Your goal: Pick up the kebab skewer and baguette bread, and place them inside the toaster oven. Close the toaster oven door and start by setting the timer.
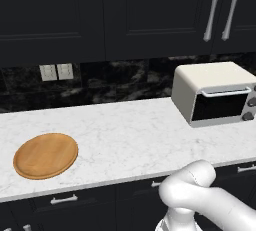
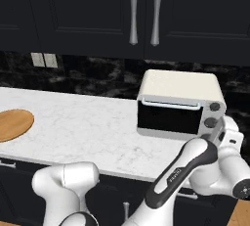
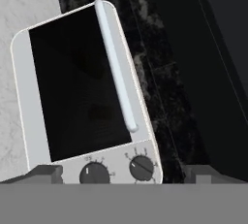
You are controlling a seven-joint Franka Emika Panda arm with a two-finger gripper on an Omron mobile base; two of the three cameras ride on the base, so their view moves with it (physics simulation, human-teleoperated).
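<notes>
Hand view: the toaster oven [image 3: 82, 97] is seen front on, its toaster oven door [image 3: 72, 87] shut and two dials [image 3: 94, 173] below; the tick marks around them cannot be read. The gripper [image 3: 123, 174] is held before the dials, jaws spread wide, nothing pinched. A white marbled tabletop [image 1: 125, 135] carries the oven at right and a round wooden plate [image 1: 46, 155] at left. Black cabinets [image 1: 125, 10] and a dark marbled backsplash [image 1: 120, 82] with two wall outlets [image 1: 56, 72] are seen behind.
</notes>
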